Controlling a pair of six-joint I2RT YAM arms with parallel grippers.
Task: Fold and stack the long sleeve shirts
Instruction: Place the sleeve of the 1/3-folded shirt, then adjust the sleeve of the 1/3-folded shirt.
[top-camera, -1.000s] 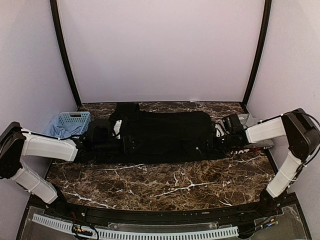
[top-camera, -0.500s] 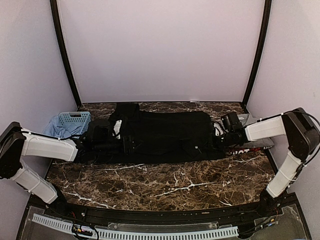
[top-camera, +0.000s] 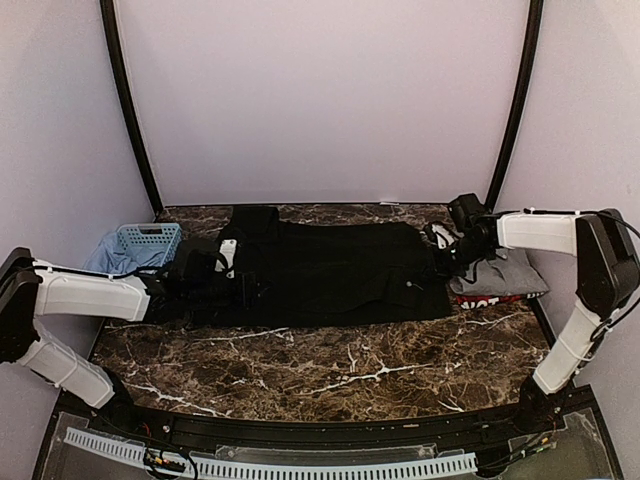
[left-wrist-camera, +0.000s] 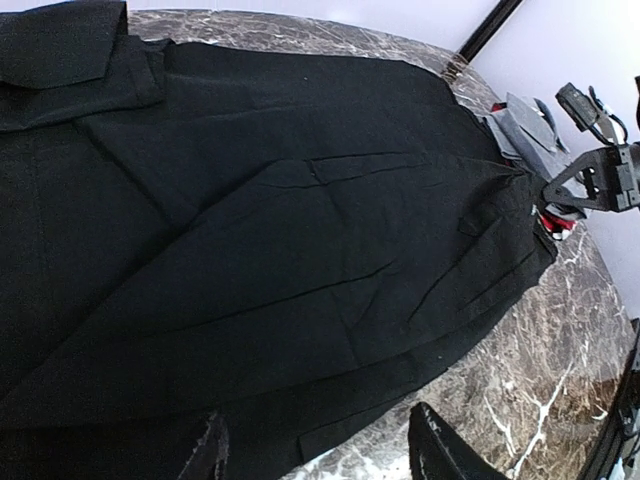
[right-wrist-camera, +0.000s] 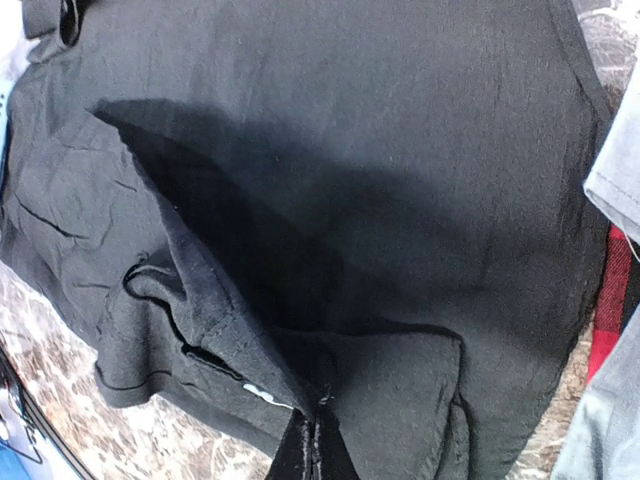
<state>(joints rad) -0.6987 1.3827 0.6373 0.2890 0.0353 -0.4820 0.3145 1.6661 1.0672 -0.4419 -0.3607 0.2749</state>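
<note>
The black shirt (top-camera: 330, 270) lies spread lengthwise along the back half of the table (top-camera: 330, 375), reaching almost from the left edge to the right. The right gripper (right-wrist-camera: 312, 440) has its jaws pressed together on a pinch of cloth at the shirt's right end. It pulls the cloth up into a small peak, I'd judge so that this end can be drawn out straight. The left gripper (left-wrist-camera: 318, 455) hangs low over the shirt's left end with jaws spread, holding nothing, placed to take or pin that side. At the right edge a grey shirt (top-camera: 505, 272) rests on a red-edged one (top-camera: 490, 298). From here I can't quite tell how neatly they are folded. They look like the stack the black shirt will join.
</note>
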